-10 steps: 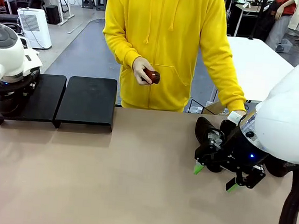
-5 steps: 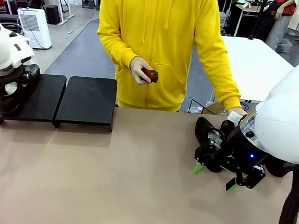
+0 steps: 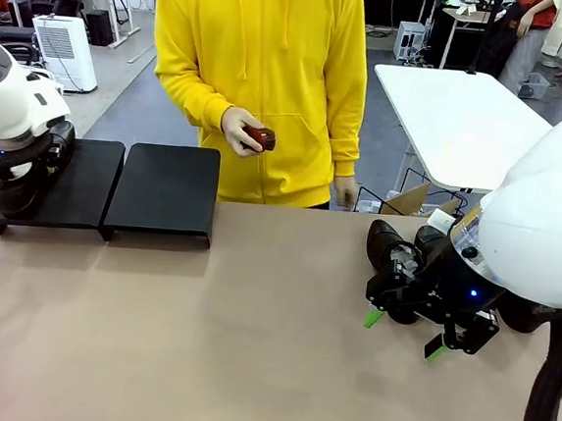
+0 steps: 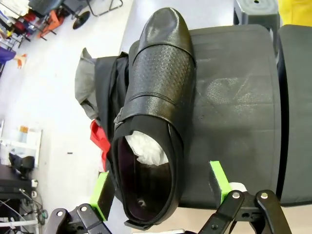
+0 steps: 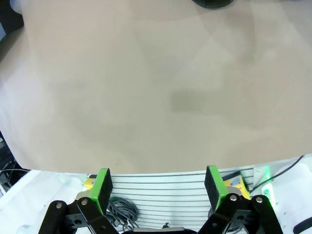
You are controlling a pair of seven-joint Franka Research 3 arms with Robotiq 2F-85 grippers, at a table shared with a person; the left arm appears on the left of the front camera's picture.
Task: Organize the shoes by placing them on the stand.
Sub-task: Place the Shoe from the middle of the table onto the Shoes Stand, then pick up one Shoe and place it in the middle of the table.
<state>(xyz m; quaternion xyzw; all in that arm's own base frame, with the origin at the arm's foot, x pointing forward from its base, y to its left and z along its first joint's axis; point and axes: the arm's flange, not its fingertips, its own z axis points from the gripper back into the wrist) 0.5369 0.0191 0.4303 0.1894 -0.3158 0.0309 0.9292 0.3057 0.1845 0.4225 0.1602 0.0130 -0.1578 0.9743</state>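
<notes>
A black shoe [image 4: 156,97] stuffed with white paper lies on the left panel of the black stand [image 4: 234,97], along its outer edge. My left gripper [image 4: 161,187] is open, its green pads clear of the heel on either side. In the front view the left arm [image 3: 14,108] hangs over the stand [image 3: 165,190] at the table's far left. More dark shoes [image 3: 394,252] sit at the right, partly hidden by my right arm. My right gripper [image 3: 403,335] hovers open just in front of them. In its wrist view the right gripper [image 5: 159,187] holds nothing above bare table.
A person in a yellow hoodie [image 3: 264,61] stands at the far side and holds a small brown object [image 3: 260,138] in one hand. A white table [image 3: 456,118] stands behind on the right. Grey and red cloth [image 4: 92,112] lies beside the stand.
My left gripper has opened and let go of the shoe on the stand. The person has stepped to the left and drawn a hand back from the shoes at the right. The right arm has not moved.
</notes>
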